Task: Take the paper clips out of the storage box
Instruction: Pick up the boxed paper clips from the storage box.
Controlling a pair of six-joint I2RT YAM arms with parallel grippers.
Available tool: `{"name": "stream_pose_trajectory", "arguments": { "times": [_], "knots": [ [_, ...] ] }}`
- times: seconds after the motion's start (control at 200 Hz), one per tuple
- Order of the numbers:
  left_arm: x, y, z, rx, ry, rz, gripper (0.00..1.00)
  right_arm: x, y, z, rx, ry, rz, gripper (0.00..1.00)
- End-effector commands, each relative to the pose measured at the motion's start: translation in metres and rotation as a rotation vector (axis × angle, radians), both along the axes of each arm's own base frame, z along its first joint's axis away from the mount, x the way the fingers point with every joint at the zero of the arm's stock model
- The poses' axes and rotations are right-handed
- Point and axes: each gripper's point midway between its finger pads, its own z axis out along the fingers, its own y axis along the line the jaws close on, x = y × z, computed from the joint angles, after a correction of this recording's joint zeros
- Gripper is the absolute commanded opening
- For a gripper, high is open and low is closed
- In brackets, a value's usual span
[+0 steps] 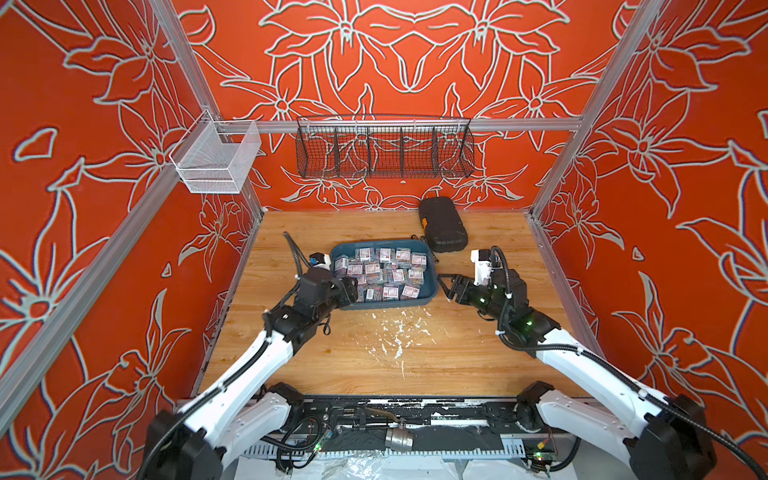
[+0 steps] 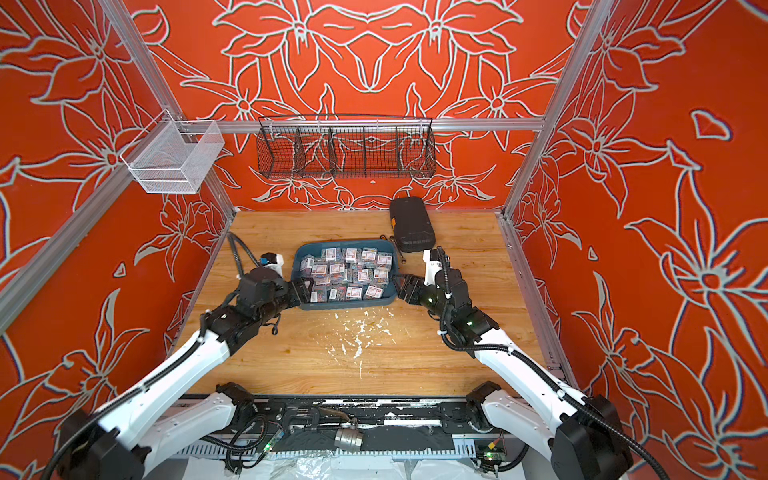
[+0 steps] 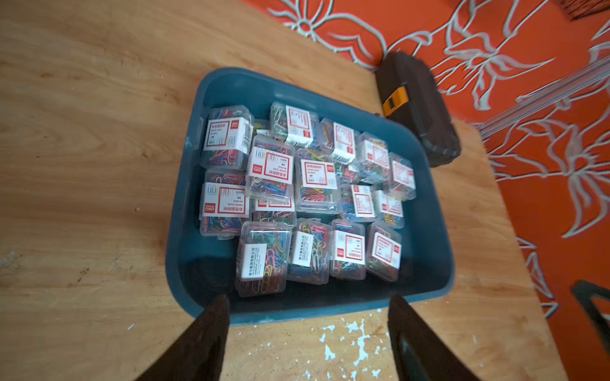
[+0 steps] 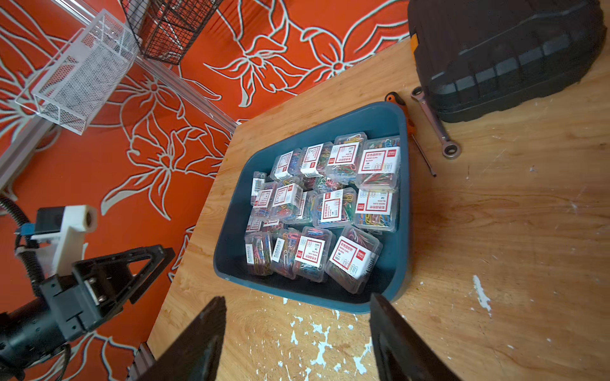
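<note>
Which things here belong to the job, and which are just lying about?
Job: clip boxes, blue tray.
Lying about: black case, wrench, screwdriver, wire basket, white basket.

The white-shelled left arm with black joints stretches forward and inward from the near base, its forearm low. Its black two-fingered left gripper points toward the right side, fingers spread wide with nothing between them. The matching right arm mirrors it. The black right gripper faces inward and slightly down, its fingers likewise parted and empty. The two grippers stand well apart.
</note>
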Motion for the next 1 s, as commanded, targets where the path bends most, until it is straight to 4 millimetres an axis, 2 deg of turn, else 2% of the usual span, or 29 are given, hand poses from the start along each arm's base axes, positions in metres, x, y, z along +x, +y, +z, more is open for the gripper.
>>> {"name": "stream_pose_trajectory", "arguments": {
  "times": [0.0, 0.175, 0.36, 0.731, 0.996],
  "knots": [
    [0.018, -0.021, -0.011, 0.063, 0.057, -0.032, 0.72, 0.007, -0.016, 0.009, 0.011, -0.027, -0.100, 0.70],
    [0.049, -0.053, -0.036, 0.111, 0.141, -0.065, 0.69, 0.003, -0.028, 0.009, -0.015, -0.039, -0.140, 0.71],
    [0.079, -0.068, -0.057, 0.190, 0.205, -0.081, 0.68, -0.001, -0.035, 0.007, -0.024, -0.053, -0.156, 0.76],
    [0.108, -0.054, -0.100, 0.377, 0.302, 0.023, 0.69, 0.002, -0.023, 0.006, 0.015, -0.006, -0.098, 0.78],
    [0.119, -0.052, -0.107, 0.413, 0.305, 0.047, 0.71, 0.009, -0.029, 0.000, 0.000, 0.007, -0.132, 0.78]
  ]
}}
